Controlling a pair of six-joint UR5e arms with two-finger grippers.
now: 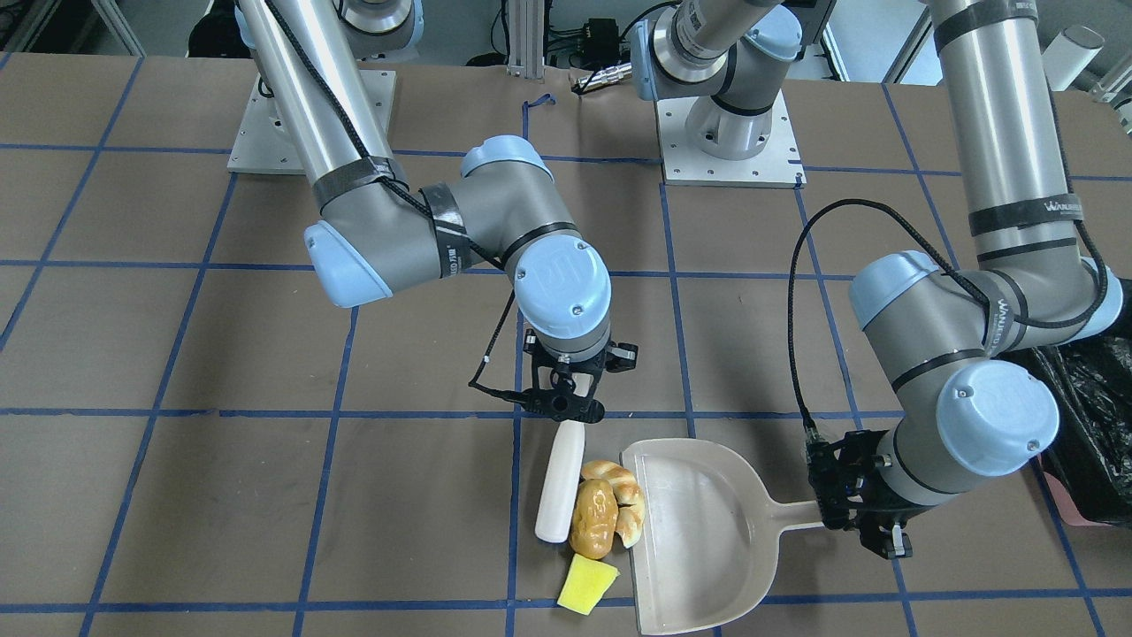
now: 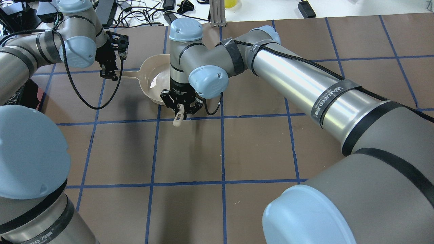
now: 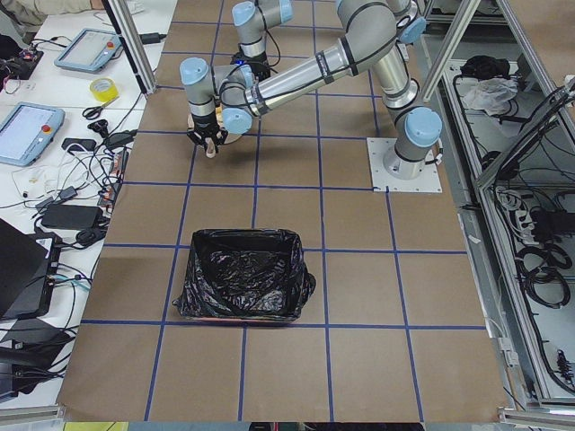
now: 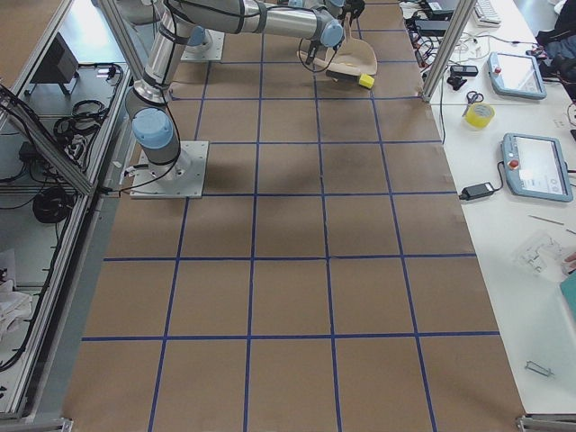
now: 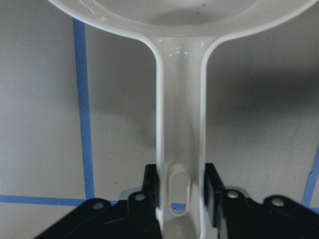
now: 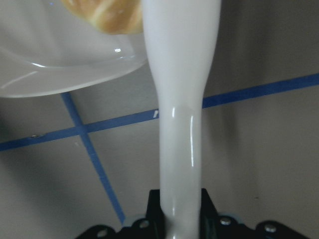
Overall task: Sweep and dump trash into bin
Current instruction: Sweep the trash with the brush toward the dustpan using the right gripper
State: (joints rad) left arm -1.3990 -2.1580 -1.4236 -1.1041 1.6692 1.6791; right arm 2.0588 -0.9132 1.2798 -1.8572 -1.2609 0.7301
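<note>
Sweeping is underway; nothing has been dumped yet. The right gripper [image 1: 566, 409] pinches the top of the white sweeper [image 1: 559, 482], whose side lies against the potato [image 1: 594, 520]. The potato in turn touches the croissant [image 1: 622, 485], which sits right at the dustpan [image 1: 716, 531] lip. I cannot tell whether any of it is over the edge.

The sponge [image 1: 586, 586] lies on the worktop [image 1: 265, 495] just near of the potato, by the pan's mouth but outside it. The pan's floor looks bare.

The left gripper [image 5: 182, 199] is clamped on the pan's handle, with the handle end held up off the worktop.

Still to do, as I judge it: push all three pieces in, with the sponge likely needing its own stroke. Then the pan must be carried to the bin [image 3: 244, 235] — well apart, toward the robot's left end — and tipped.
</note>
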